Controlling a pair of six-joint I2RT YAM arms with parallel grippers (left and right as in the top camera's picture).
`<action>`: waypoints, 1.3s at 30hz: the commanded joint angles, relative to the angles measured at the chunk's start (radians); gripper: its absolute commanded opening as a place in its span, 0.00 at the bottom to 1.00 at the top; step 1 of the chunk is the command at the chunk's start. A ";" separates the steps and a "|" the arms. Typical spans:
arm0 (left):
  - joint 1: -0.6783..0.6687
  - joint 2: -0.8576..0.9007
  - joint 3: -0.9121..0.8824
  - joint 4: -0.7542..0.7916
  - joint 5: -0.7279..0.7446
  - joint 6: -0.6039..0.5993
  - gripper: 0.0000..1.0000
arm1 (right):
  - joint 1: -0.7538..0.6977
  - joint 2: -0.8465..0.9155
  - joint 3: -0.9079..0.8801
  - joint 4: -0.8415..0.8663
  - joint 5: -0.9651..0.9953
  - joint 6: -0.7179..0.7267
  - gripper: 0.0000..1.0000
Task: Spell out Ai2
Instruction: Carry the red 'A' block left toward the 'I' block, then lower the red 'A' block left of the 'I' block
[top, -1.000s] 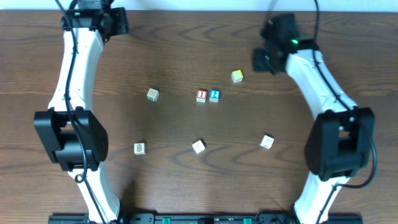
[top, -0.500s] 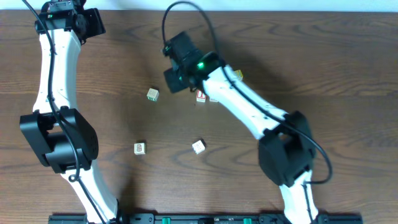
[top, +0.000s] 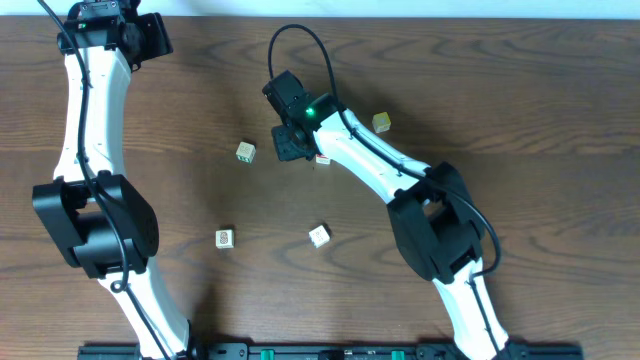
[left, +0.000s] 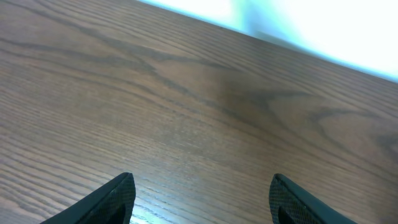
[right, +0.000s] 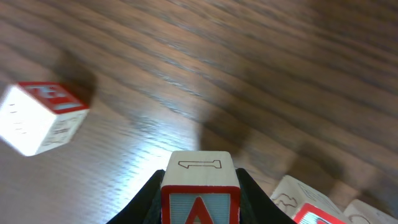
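Overhead view: a dark wood-grain counter (top: 520, 90) carries several small letter cubes. The left gripper (top: 140, 32) sits in the upper left corner of the frame, well apart from all of them. The right gripper (top: 290, 140) is at the upper middle, pointing down at the counter. Its jaws are hidden under the wrist here. Just to its right a small red-faced cube (top: 323, 158) peeks out from under the white arm. A pale cube (top: 245, 151) lies near on its left, and a yellow-green cube (top: 381, 122) lies farther right. Two more pale cubes sit lower in the frame, one at lower left (top: 225, 238) and one at lower middle (top: 319, 236).

Left wrist view: the jaws stand wide apart at the bottom edge, with only bare counter between them.

Right wrist view: the jaws are closed on a small wooden cube with a red frame and a red letter A on its front face (right: 200, 186), at bottom centre. It cannot be told whether this A cube rests on the counter or is lifted. A white cube with a red-printed top (right: 40, 118) lies apart at the left. A pale cube with a red edge (right: 298, 196) sits just beside the right-hand finger at the lower right, cropped by the frame.
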 joint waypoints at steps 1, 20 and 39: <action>0.001 0.019 -0.003 -0.002 0.020 0.014 0.70 | -0.003 0.024 0.015 -0.019 0.072 0.069 0.01; 0.001 0.019 -0.003 0.000 0.022 0.014 0.70 | -0.004 0.032 0.015 -0.082 0.119 0.260 0.01; 0.001 0.019 -0.003 0.003 0.023 0.014 0.71 | -0.001 0.032 0.015 -0.079 0.119 0.203 0.36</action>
